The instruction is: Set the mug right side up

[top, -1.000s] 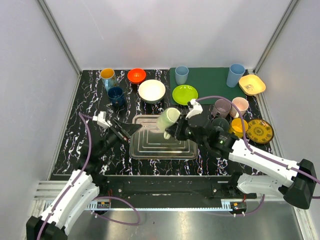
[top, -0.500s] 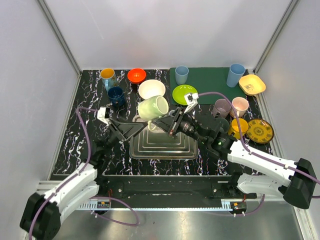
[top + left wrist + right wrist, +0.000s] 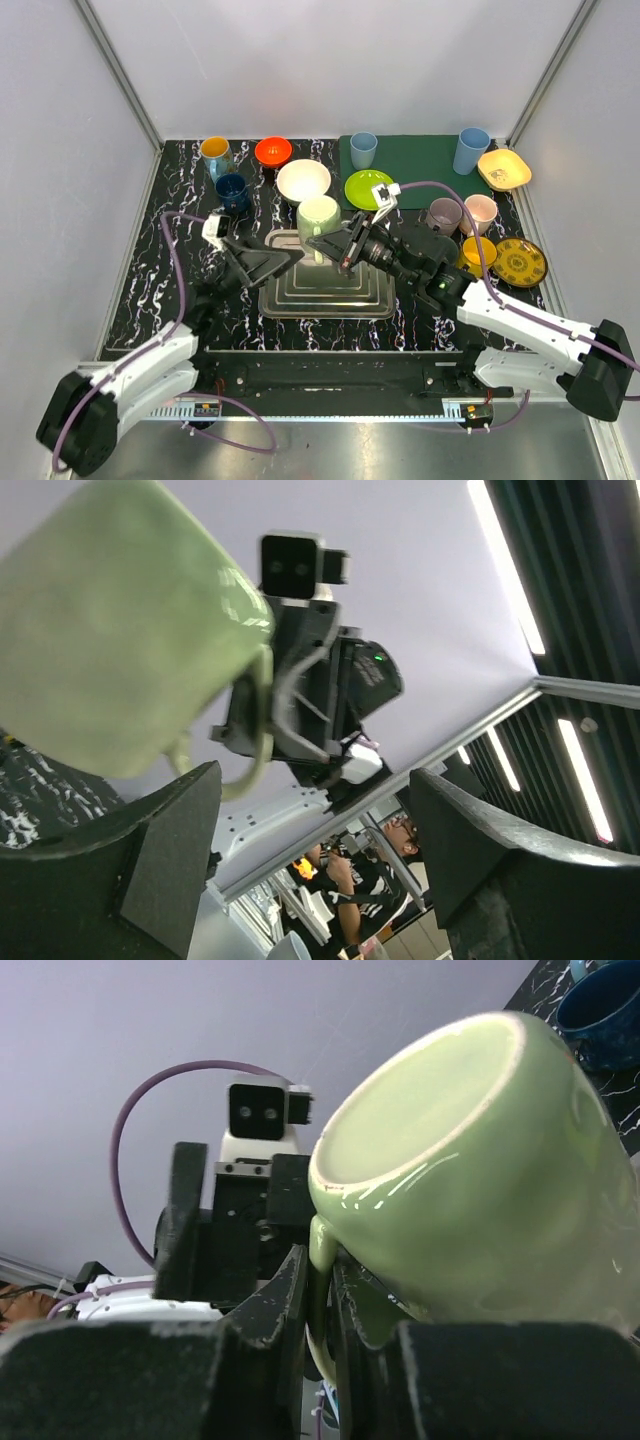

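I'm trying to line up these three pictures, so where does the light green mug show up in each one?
Top external: green mug at centre, above the metal tray's far edge.
Left wrist: green mug fills the upper left.
Right wrist: green mug fills the right half.
Shared landmark: the right gripper pinching its handle, visible in all three.

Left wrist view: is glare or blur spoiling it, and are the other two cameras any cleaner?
Left wrist view: it faces up, ceiling light strips blow out, the mug is soft, the open left claw nearly black. Right wrist view: sharp glints on the mug's base, right claw dark and blurred on its handle. Top external view: even light, crisp, mild sheen on the tray.
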{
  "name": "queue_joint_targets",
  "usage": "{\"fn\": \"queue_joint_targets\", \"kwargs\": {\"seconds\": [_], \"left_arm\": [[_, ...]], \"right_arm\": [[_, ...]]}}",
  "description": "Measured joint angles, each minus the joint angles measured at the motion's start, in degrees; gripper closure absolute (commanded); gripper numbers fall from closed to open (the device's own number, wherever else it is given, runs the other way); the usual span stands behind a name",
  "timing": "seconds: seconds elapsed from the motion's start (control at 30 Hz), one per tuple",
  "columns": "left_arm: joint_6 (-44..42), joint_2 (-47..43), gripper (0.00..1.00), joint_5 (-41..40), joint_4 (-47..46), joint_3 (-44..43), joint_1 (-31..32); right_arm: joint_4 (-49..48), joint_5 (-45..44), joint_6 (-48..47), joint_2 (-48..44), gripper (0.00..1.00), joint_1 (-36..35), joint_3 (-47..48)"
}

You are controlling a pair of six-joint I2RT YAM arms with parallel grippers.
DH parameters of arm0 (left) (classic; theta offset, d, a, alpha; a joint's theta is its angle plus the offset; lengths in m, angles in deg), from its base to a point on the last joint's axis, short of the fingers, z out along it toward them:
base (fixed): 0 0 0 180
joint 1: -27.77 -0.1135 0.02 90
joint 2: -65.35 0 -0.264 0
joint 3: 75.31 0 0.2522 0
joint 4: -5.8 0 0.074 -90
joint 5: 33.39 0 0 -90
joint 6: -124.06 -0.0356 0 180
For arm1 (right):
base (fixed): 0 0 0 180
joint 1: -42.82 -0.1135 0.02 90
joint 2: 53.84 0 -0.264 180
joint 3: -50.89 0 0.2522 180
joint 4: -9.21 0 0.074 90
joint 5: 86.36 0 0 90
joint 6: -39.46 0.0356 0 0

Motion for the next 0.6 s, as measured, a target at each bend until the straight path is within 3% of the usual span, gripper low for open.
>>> {"fn": "queue_joint_targets", "kwargs": {"seconds": [0.23,0.47,0.6], "left_arm": [[-5.62,-16.04,0.15,-0.7,8.98,0.48,0.11],[-4.28,-6.88,0.28,-0.72,6.19,1.77,3.37],[-4.55,-4.5,0.31,-0.63,6.32,1.9,4.55]], "right_arm": [[1.07,0.92,-0.94,-2.03,1.0,0.0,0.46],[0.13,1.49,-1.07,-2.12,1.0,0.0,0.83],[3.69,1.51,-2.54,-0.33,1.0,0.0,4.15]]}}
